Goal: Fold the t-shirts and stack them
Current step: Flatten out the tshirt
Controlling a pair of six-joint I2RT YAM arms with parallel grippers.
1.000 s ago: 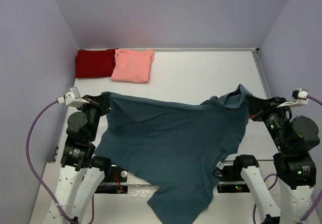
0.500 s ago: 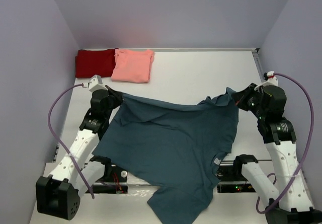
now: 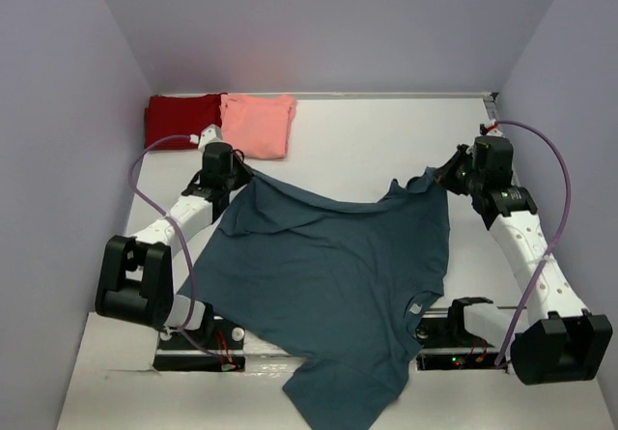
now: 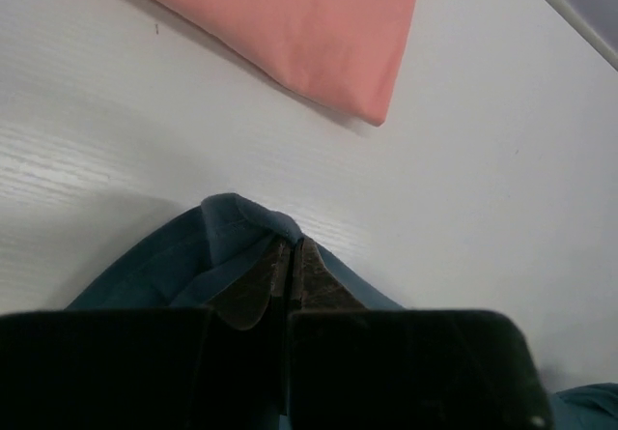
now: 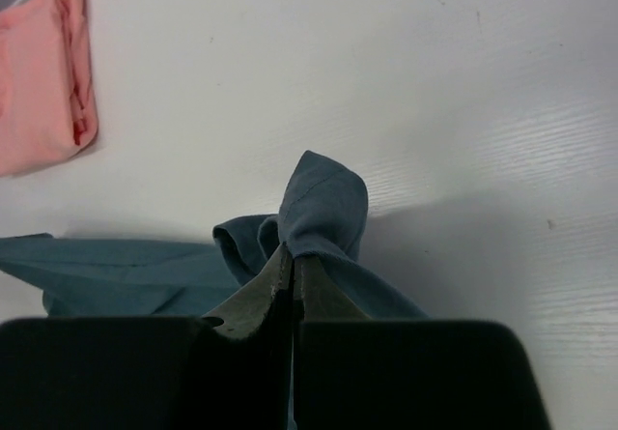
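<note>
- The left fingers (image 4: 253, 293) are pressed together on a small fold of the teal-blue t-shirt (image 3: 328, 275). The cloth bunches up just past their tips.
- The right fingers (image 5: 253, 300) are likewise clamped on the same t-shirt. A rounded knot of fabric bulges out beyond the tips, and a second, looser fold sits just to its side.
- In both wrist views the pinched cloth throws a soft shadow on the white counter (image 3: 386, 140). Whether the held corners touch the surface cannot be told.
- From above, the two grips sit at the far corners of the garment, left and right. The far edge sags in a shallow curve between them.
- The rest of the teal-blue t-shirt spreads toward the near side, lying wrinkled across the middle of the counter. Its lowest part drapes over the near edge between the arm bases.
- A small white label (image 3: 415, 306) shows on the cloth near its right side.
- The left arm (image 3: 179, 222) and the right arm (image 3: 526, 242) both reach forward from the near edge, each trailing a purple cable (image 3: 546, 174).
- The salmon-pink t-shirt (image 3: 256, 126) lies folded at the far left of the counter, close beyond the left fingers.
- The dark red t-shirt (image 3: 182, 121) lies folded beside it, touching its left edge, in the corner by the wall.
</note>
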